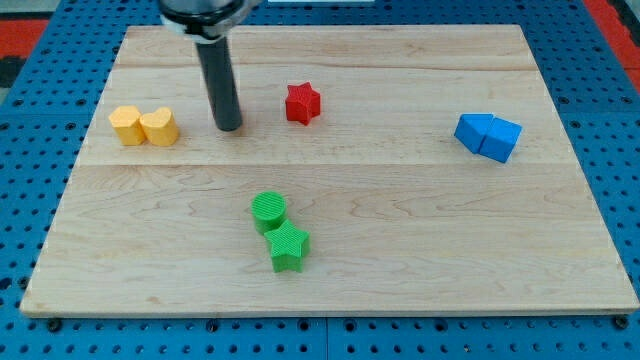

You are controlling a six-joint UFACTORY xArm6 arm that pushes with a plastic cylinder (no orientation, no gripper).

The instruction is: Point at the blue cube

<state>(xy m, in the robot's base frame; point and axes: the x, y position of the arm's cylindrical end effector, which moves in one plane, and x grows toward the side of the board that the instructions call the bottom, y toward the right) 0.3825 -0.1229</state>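
— Where is my tip [229,127] sitting?
— Upper left of the pale wooden bench [400,220], between the two yellow blocks [145,126] and the red star block [302,103]. The rod is carrying no end effector, so nothing is grasped.
— And the blue cube [488,136]?
— It's lying well apart, at the right.

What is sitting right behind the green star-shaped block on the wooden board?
A green cylinder touches the green star-shaped block on its far side. The star covers the cylinder's lower near edge. My tip is farther back, apart.
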